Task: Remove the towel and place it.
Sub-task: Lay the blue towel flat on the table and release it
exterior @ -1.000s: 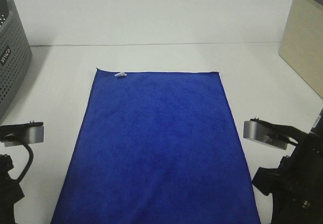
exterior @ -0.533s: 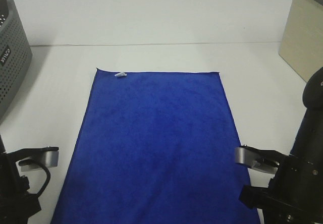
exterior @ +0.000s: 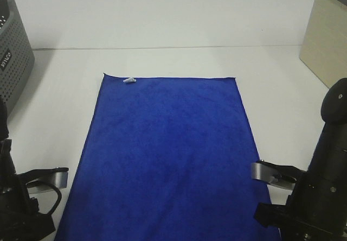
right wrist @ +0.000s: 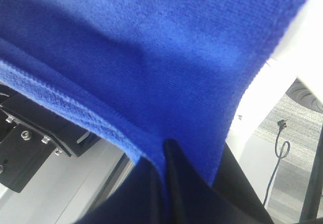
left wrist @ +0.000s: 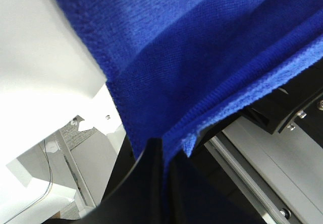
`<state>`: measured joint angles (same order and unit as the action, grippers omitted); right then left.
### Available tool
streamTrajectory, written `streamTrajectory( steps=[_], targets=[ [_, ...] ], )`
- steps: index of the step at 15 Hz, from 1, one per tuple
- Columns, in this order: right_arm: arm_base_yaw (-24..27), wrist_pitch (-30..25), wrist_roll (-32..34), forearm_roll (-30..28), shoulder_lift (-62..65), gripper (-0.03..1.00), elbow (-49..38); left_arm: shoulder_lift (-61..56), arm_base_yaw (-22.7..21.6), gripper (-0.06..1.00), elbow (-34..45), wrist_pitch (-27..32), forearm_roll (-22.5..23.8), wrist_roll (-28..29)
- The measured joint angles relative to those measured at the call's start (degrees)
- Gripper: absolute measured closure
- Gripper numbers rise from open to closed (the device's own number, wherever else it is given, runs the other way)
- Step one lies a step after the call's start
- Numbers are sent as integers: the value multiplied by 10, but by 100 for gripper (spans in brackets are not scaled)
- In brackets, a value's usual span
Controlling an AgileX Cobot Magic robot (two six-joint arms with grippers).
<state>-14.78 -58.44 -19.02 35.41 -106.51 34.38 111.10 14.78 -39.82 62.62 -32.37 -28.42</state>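
Observation:
The royal-blue towel lies flat on the white table, its small white tag at the far left corner and its near end running out of the high view. In the left wrist view my left gripper is shut, pinching the towel's stitched edge where it hangs over the table's near edge. The right wrist view shows my right gripper shut on the towel's hem in the same way. In the high view only the arms show, at the two near corners.
A grey perforated basket stands at the far left. A pale wooden box stands at the far right. Below the table edge, metal rails and the floor with cables are visible.
Both arms have drawn in toward the towel's near corners and down toward the near table edge. The towel has not shifted on the table.

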Motion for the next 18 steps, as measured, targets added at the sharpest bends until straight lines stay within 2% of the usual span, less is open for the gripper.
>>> streamTrajectory(
  steps=[3, 6, 9, 12, 15, 16, 17, 18],
  targets=[
    [3, 0, 0, -14, 0, 95, 0, -1, 21, 94, 0, 5, -9, -17],
    [3, 0, -10, -30, 0, 90, -1, -1, 55, 94, 0, 2, -5, -17],
    [4, 0, -14, -37, 0, 79, -1, -1, 65, 94, -14, 1, 9, -9],
    [4, -1, -15, -46, 0, 63, -1, -1, 66, 89, -28, 1, 25, 9],
    [4, -1, -15, -41, 0, 43, -2, -1, 66, 74, -30, 17, 19, 12],
    [4, -2, -15, -41, 0, 37, -2, -1, 66, 66, -30, 25, 10, 12],
    [4, -5, -14, -39, 0, 34, -2, -1, 66, 50, -30, 33, -3, 12],
    [4, -6, -14, -35, 0, 33, -2, -1, 66, 46, -30, 34, -6, 12]
  ],
)
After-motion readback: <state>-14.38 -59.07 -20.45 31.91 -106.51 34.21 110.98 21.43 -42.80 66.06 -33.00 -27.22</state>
